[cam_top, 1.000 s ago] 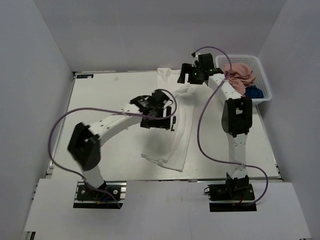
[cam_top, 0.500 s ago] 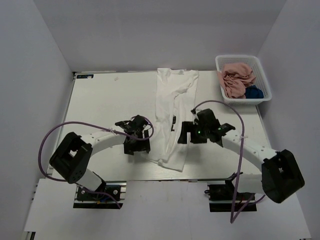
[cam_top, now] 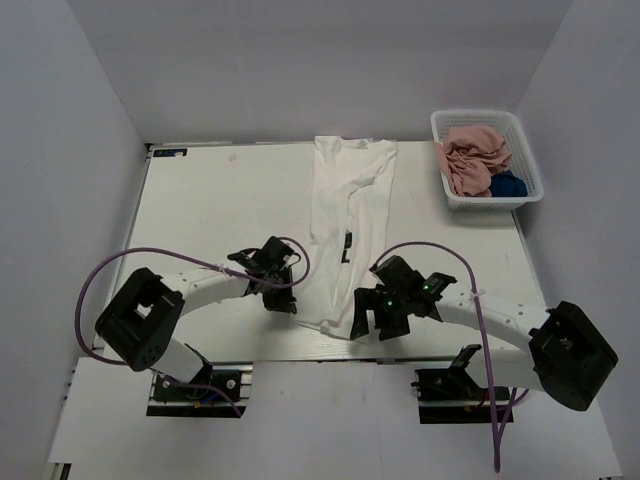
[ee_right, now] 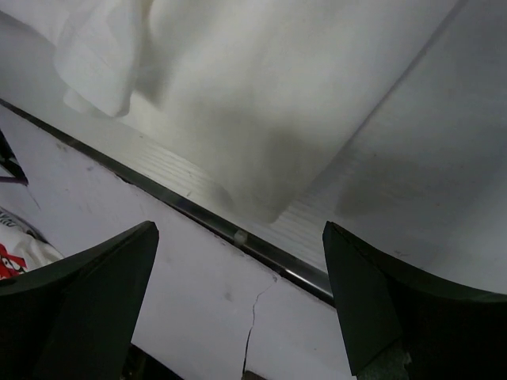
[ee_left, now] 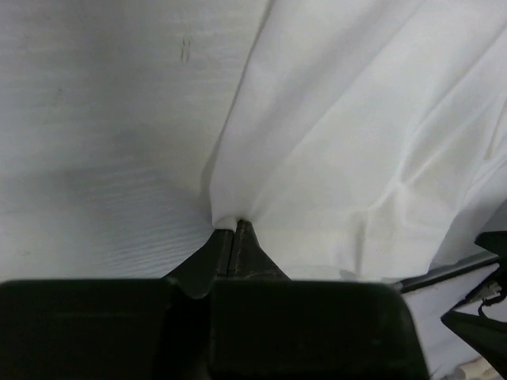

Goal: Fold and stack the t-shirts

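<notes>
Right of the white shirt's far collar end, well apart from it, stands a white lattice basket. It holds 2 shirts. A crumpled pink shirt fills most of it and rises above the rim. A navy shirt is bunched in the corner farthest from the white shirt's collar, pressed against the pink one and partly hidden by it.

The white shirt itself lies flat on the table as 1 long narrow strip, folded lengthwise. Its collar end is far from the arms and its hem end reaches almost to the table's near edge. A small black print shows on the strip about halfway down.

The left gripper sits at the white shirt's left edge, close to the hem. Its jaws are closed tight on a pinch of that edge, and in the left wrist view the cloth puckers into folds that run out from the fingertips.

The right gripper hangs at the white shirt's near right hem corner. Its jaws are spread wide with nothing between them. In the right wrist view the hem corner lies just beyond the 2 fingers, beside the metal strip along the table's near edge.
</notes>
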Available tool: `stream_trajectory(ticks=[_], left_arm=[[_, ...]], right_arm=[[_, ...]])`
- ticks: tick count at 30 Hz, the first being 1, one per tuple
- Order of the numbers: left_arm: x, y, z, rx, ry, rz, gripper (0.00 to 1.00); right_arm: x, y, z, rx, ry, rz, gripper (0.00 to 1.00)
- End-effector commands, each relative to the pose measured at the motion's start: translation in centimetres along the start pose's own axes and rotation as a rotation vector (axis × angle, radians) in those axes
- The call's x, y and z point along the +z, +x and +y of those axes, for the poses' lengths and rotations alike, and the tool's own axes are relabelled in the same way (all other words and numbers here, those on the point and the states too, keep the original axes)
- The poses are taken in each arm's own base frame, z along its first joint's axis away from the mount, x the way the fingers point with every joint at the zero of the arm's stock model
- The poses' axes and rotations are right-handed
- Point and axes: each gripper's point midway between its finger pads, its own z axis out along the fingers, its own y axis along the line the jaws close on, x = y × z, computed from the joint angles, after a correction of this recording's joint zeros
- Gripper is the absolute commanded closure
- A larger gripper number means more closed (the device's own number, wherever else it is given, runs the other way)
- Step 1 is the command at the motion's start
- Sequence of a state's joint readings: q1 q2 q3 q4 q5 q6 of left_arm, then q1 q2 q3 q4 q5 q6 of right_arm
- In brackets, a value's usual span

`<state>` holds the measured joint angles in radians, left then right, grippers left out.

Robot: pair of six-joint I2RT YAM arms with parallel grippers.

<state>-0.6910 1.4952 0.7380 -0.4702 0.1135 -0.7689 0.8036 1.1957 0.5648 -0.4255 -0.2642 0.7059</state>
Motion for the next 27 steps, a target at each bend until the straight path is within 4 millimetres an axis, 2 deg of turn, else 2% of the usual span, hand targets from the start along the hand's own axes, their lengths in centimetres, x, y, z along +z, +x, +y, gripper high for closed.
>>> stream_trajectory(ticks=[1,2,6,7,12,17,18,20,21,24,25,26,27], left_arm=[[-0.4,3.8,1.6,-0.018,-0.012,0.111,1.00],[-0.5,4.5,1.9,-0.029,-0.009,0.123,1.00],[-1.6,5.0,2.7,-0.037,-0.022,0.109,1.00],[-1.8,4.8,2.2,-0.035,0.002,0.103,1.00],[-1.5,5.6,2.2,-0.027,0.020,0.125,1.00],[-1.6,5.7,1.6,-0.024,0.055,0.126,1.00],[-1.8,5.7,1.7,-0.024,0.049,0.120,1.00],[-2.0,5.7,1.7,-0.022,0.059,0.110,1.00],[-2.0,5.7,1.7,-0.022,0.059,0.110,1.00],[-2.0,5.6,1.7,-0.019,0.070,0.100,1.00],[-2.2,5.2,1.2,-0.017,0.079,0.090,1.00],[-2.4,5.0,1.0,-0.016,0.081,0.088,1.00],[-2.6,4.7,0.7,-0.015,0.088,0.082,1.00]], right_arm=[[0.0,1.1,0.6,0.046,0.008,0.044,0.10],[0.2,1.5,0.4,0.047,0.008,0.053,0.10],[0.8,2.7,-0.6,0.095,0.042,0.080,0.12],[1.0,2.7,-0.5,0.101,0.028,0.083,0.13],[1.4,3.4,-0.5,0.100,0.027,0.113,0.29],[1.9,3.7,-0.1,0.086,0.012,0.135,0.37],[2.1,3.9,-0.2,0.088,0.015,0.143,0.42],[2.2,4.0,0.2,0.071,0.000,0.144,0.47],[2.3,4.1,0.1,0.067,0.003,0.148,0.61],[2.4,3.7,-0.1,0.062,0.027,0.131,0.76],[2.3,3.4,-0.3,0.055,0.057,0.116,0.89],[2.2,2.9,-0.1,0.043,0.061,0.096,0.97],[2.0,2.4,0.2,0.031,0.055,0.083,1.00]])
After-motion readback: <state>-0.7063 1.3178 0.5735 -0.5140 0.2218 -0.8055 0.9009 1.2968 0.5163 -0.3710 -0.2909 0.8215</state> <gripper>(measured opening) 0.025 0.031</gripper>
